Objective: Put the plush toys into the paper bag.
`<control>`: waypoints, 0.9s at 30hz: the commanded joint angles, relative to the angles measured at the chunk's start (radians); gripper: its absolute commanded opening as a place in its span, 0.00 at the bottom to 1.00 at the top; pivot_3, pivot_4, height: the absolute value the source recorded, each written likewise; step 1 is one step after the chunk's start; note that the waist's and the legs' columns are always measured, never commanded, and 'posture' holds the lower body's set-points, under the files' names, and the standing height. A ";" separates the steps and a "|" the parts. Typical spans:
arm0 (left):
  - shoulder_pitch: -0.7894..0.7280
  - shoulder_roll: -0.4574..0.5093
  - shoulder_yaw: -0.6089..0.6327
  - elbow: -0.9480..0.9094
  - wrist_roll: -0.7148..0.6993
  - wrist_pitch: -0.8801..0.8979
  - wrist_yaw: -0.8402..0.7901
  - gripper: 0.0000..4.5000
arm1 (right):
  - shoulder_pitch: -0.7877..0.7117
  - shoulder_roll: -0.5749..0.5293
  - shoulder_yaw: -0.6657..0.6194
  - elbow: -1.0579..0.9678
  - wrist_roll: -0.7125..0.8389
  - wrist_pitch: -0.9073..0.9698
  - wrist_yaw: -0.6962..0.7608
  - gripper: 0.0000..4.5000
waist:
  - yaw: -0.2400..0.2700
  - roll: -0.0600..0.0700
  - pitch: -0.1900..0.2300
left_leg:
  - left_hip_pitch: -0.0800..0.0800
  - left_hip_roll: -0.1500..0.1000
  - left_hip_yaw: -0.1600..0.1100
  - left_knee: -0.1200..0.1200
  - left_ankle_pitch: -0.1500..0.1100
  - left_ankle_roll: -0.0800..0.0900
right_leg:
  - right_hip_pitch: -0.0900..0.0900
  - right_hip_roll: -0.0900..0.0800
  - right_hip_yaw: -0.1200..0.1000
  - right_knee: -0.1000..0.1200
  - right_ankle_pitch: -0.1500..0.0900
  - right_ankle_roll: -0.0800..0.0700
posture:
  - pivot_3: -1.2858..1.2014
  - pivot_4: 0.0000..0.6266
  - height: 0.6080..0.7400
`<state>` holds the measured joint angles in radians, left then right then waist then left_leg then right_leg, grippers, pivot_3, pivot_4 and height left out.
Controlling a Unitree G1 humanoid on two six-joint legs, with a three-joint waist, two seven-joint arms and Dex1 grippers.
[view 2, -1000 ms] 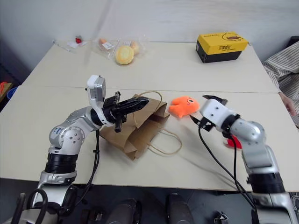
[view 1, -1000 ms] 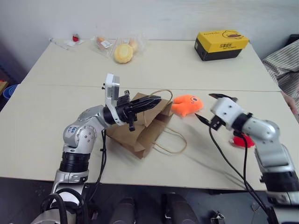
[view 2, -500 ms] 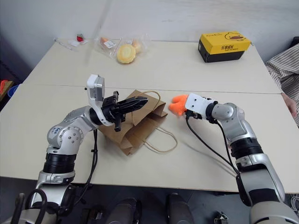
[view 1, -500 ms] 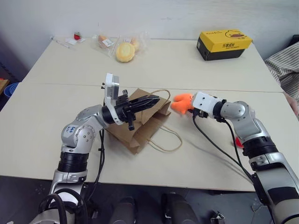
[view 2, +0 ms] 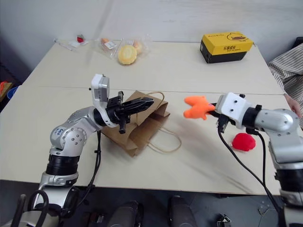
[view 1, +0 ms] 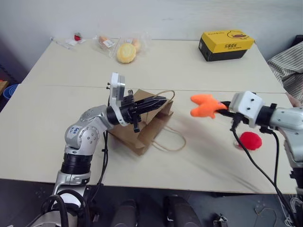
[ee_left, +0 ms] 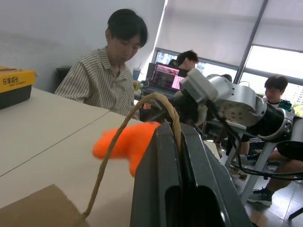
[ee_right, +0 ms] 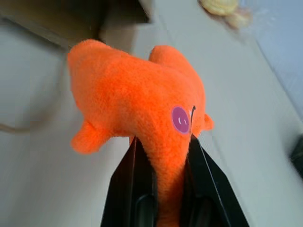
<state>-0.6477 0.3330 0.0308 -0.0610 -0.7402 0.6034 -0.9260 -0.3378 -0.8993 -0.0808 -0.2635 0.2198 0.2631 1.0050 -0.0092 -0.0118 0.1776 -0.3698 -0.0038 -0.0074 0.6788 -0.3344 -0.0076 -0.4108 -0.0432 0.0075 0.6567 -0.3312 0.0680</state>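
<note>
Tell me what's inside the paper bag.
Cannot be seen: the paper bag lies on the table with its mouth facing away. The orange plush and red plush are both outside it.

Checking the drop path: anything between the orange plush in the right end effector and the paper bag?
Nothing visible. The orange plush hangs above bare table, and the paper bag lies beyond that gap, one handle pinched by the left end effector.

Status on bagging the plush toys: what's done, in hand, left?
Done: none bagged yet. In hand: the right gripper is shut on the orange plush toy, held above the table; the left gripper pinches a handle of the paper bag. Left: drop the orange one in, then fetch the red plush toy.
</note>
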 commanded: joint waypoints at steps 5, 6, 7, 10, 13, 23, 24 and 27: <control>-0.028 -0.026 0.002 -0.006 -0.017 0.000 -0.018 0.00 | -0.029 0.146 0.200 -0.153 -0.055 0.136 -0.126 0.03 | 0.005 0.000 0.000 | 0.000 0.000 -0.001 0.002 0.000 0.000 | 0.000 -0.001 0.000 0.002 0.000 0.000 | 0.52 0.24 1.00; -0.031 -0.028 0.002 -0.004 -0.014 -0.001 -0.021 0.00 | -0.047 0.172 0.224 -0.144 -0.076 0.140 -0.149 0.03 | 0.006 0.000 0.000 | 0.000 -0.001 -0.001 0.002 0.000 0.000 | -0.001 -0.001 0.000 0.001 0.000 0.000 | 0.52 0.24 1.00; -0.032 -0.030 0.000 -0.005 -0.012 -0.002 -0.022 0.00 | -0.073 0.187 0.262 -0.129 -0.114 0.136 -0.160 0.03 | 0.007 0.000 0.000 | -0.001 -0.001 -0.001 0.002 0.000 0.000 | -0.002 -0.001 0.000 0.002 0.000 0.000 | 0.52 0.24 1.00; -0.034 -0.037 -0.003 -0.004 -0.008 -0.005 -0.023 0.00 | -0.152 0.183 0.374 -0.074 -0.257 0.081 -0.166 0.03 | 0.007 0.000 0.000 | -0.002 -0.001 -0.001 0.002 0.000 -0.001 | -0.002 -0.002 0.000 0.001 0.000 0.000 | 0.52 0.24 1.00; -0.033 -0.042 -0.006 -0.006 -0.005 -0.007 -0.027 0.00 | -0.211 0.241 0.410 -0.041 -0.283 0.079 -0.185 0.03 | 0.008 0.000 0.000 | -0.002 -0.001 -0.002 0.002 0.000 -0.001 | -0.002 -0.001 -0.001 0.001 0.000 0.000 | 0.52 0.24 1.00; -0.039 -0.053 -0.012 0.001 -0.010 -0.007 -0.046 0.00 | -0.342 0.382 0.537 0.188 -0.380 -0.052 -0.178 0.03 | 0.004 0.000 0.000 | -0.002 -0.001 -0.001 0.002 0.000 -0.001 | -0.002 -0.001 -0.001 0.001 0.000 0.000 | 0.52 0.24 1.00; -0.041 -0.055 -0.011 0.000 -0.014 -0.005 -0.049 0.00 | -0.351 0.394 0.544 0.233 -0.403 -0.098 -0.199 0.03 | 0.004 0.000 0.000 | -0.002 -0.001 -0.001 0.002 0.000 -0.001 | -0.002 -0.001 -0.001 0.001 0.000 0.000 | 0.52 0.24 1.00; -0.050 -0.056 -0.010 0.004 -0.018 -0.004 -0.055 0.00 | -0.379 0.435 0.553 0.363 -0.458 -0.248 -0.273 0.03 | 0.003 0.000 0.000 | -0.002 -0.001 -0.001 0.002 0.000 -0.001 | -0.003 -0.001 -0.001 0.001 0.000 0.000 | 0.52 0.24 1.00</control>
<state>-0.6644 0.2823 0.0189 -0.0322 -0.7408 0.6101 -0.9676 -0.6933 -0.4815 0.4804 0.0694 -0.2156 0.0955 0.7757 -0.0064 -0.0118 0.1776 -0.3722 -0.0052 -0.0087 0.6810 -0.3339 -0.0082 -0.4134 -0.0445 0.0064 0.6579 -0.3312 0.0680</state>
